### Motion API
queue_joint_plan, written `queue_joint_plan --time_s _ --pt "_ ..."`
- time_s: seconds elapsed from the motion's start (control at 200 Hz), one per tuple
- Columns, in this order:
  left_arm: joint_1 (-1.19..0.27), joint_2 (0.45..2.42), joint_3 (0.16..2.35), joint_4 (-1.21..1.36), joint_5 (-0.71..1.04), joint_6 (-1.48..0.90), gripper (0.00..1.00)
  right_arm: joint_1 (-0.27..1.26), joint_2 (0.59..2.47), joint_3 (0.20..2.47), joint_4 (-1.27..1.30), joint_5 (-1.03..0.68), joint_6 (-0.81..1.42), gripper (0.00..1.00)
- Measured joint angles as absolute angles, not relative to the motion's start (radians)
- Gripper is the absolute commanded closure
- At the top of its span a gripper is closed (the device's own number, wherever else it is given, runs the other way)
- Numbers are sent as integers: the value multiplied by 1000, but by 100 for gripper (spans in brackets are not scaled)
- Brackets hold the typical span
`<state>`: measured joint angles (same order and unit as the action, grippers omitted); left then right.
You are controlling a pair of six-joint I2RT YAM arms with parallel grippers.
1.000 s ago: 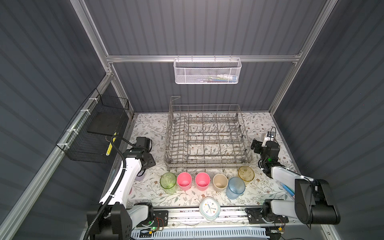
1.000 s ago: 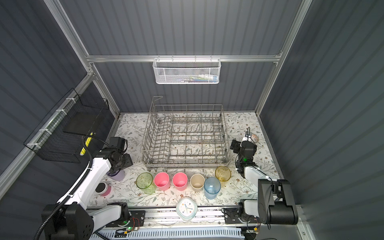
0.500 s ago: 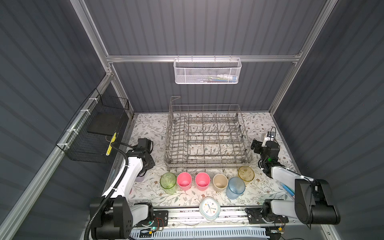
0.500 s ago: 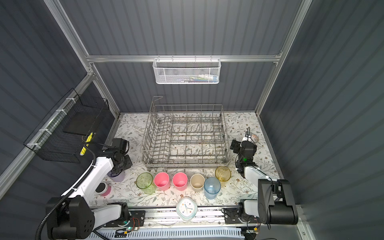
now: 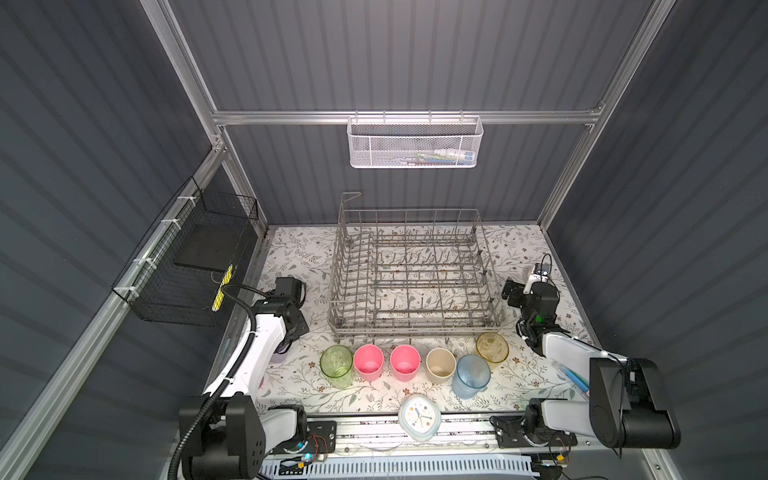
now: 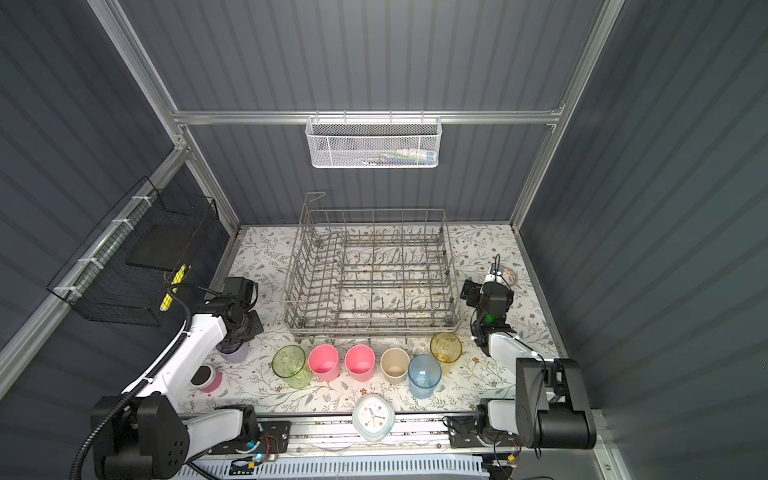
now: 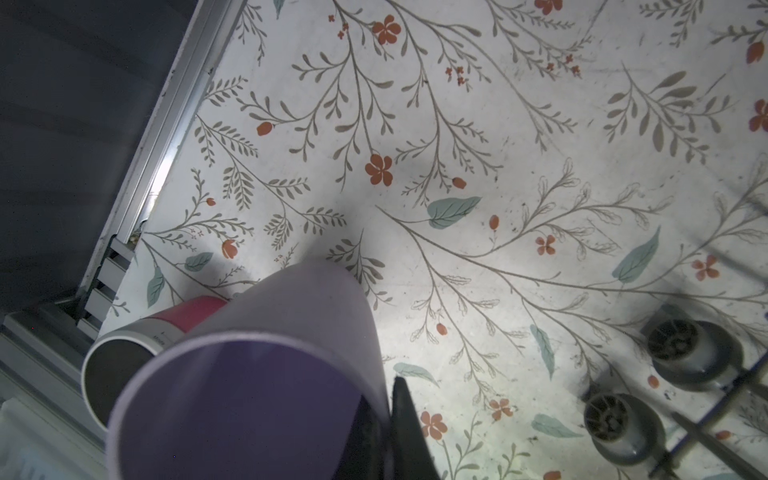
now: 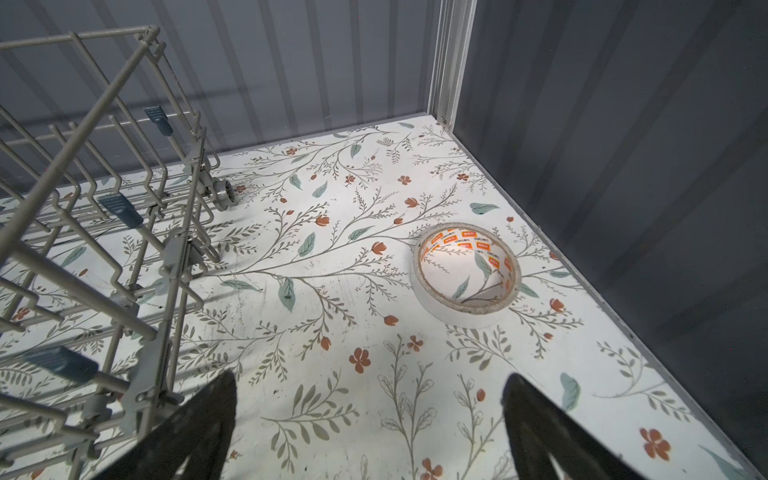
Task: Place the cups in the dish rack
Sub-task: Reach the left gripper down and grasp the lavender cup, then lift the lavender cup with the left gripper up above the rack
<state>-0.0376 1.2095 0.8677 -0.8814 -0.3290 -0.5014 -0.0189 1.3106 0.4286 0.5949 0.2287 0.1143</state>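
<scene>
In both top views the grey wire dish rack [image 5: 415, 328] [image 6: 370, 324] stands mid-table with no cups in it. In front of it stands a row of cups: green [image 5: 336, 365], two pink [image 5: 368, 361] [image 5: 404, 362], beige [image 5: 440, 365], blue [image 5: 471, 375] and yellow [image 5: 492, 347]. The lavender cup [image 7: 291, 332] [image 6: 235, 353] stands upright at the left end. My left gripper [image 7: 388, 386] [image 6: 237, 332] is shut on its rim, one finger inside and one outside. My right gripper [image 8: 370, 386] [image 5: 513, 291] hangs open over bare mat, right of the rack.
A short pink cylinder with a black top [image 6: 203, 378] [image 7: 124, 357] stands beside the lavender cup. A clock [image 5: 419, 417] lies at the front edge and a tape roll [image 8: 465, 276] near the right wall. A black wire basket [image 5: 187, 266] hangs left, a white mesh basket [image 5: 415, 143] at the back.
My left gripper has come down over the lavender cup and closed on its rim. The right arm has not moved.
</scene>
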Motion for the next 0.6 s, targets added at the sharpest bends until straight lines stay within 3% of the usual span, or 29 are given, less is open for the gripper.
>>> queue_joint_plan --time_s 0.6 --pt "-37 1133 1232 -963 -203 -453 100 1 1038 538 394 168 150 1"
